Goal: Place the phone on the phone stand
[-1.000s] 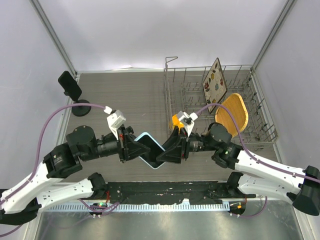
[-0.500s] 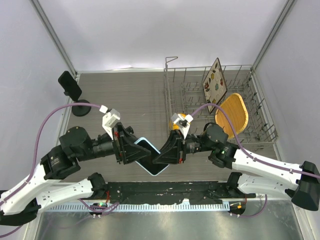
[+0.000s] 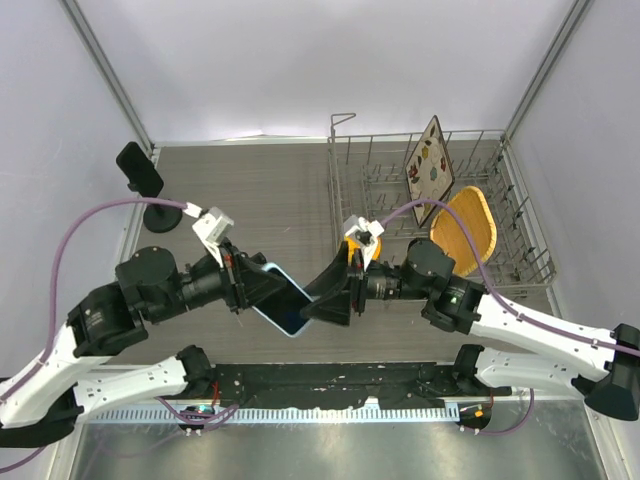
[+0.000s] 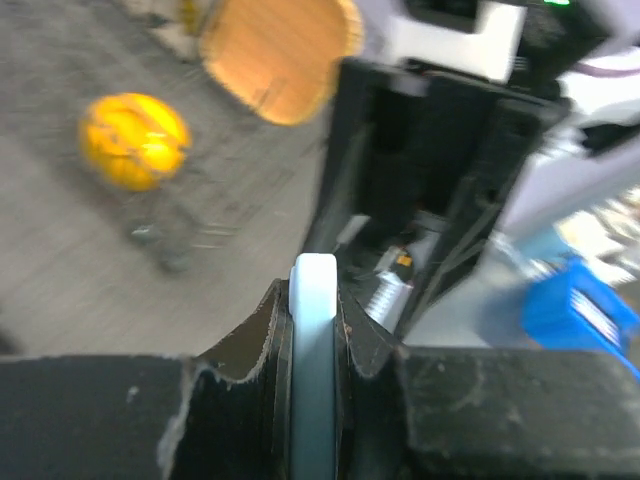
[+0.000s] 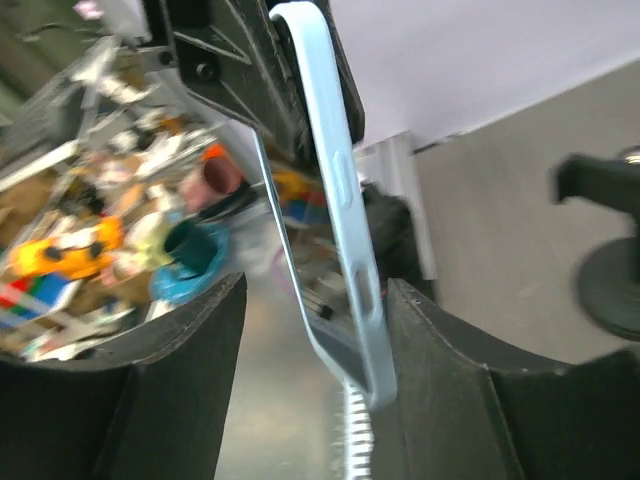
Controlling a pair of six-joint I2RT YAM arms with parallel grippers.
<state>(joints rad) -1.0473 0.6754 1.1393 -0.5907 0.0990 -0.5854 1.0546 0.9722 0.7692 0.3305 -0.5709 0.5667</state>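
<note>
The phone (image 3: 285, 308) hangs over the near middle of the table (image 3: 270, 190), clamped in the left gripper (image 3: 264, 294), the right gripper (image 3: 326, 300) with jaws apart around its free end; the phone stand (image 3: 148, 188) at the far left corner carries nothing yet.

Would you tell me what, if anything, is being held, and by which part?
The left gripper clamps the light-blue-cased phone across its flat faces at one end. The right gripper straddles the other end, jaws open, not gripping.
</note>
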